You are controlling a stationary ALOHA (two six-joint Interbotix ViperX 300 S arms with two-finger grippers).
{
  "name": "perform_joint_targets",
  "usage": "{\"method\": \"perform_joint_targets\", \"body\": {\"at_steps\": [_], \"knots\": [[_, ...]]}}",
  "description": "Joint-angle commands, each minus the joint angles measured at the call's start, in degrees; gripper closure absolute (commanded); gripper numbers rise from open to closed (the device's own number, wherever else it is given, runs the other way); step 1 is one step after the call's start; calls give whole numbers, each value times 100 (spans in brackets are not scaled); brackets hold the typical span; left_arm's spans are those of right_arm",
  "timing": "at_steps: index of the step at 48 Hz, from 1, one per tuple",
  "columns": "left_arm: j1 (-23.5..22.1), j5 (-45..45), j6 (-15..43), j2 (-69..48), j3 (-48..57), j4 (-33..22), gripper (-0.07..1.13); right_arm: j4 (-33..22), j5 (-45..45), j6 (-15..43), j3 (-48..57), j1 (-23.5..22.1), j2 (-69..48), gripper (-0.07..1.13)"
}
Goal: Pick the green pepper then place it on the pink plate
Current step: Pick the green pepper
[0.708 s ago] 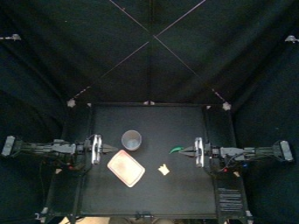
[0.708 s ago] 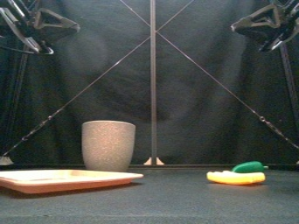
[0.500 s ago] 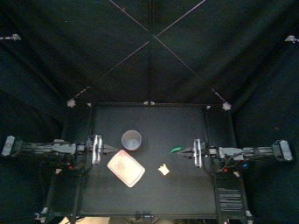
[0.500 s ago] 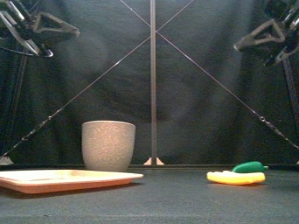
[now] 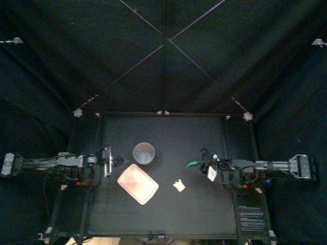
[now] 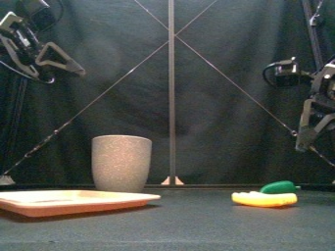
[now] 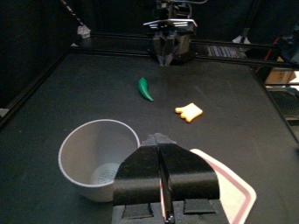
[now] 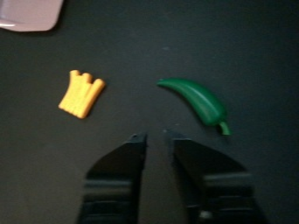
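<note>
The green pepper lay on the right side of the black table, near a yellow toy of chips and well apart from the pink plate. The right gripper hung above it, jaws only a crack apart (nothing between them). The left gripper, jaws pressed together and empty, hovered near the grey cup.

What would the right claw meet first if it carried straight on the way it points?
Probably the bare black table top, between the curved green toy pepper and the yellow toy fries. The right claw lines up just beside the pepper's stemless end, though depth is unclear.
</note>
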Motion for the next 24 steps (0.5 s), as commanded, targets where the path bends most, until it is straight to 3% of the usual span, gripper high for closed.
{"method": "perform_joint_targets", "body": {"at_steps": [1,4,15,24], "knots": [[35,-18,9,26,-132,-9,101,-308,-53,26,-97,-229,149,9],[35,-18,9,18,-132,-9,101,-554,-158,35,-97,-316,290,4],[35,-18,18,18,-105,0,101,-1450,-721,26,-237,-299,976,4],[35,-18,9,26,-79,-9,101,-1714,-817,35,-431,-325,1626,4]]}}
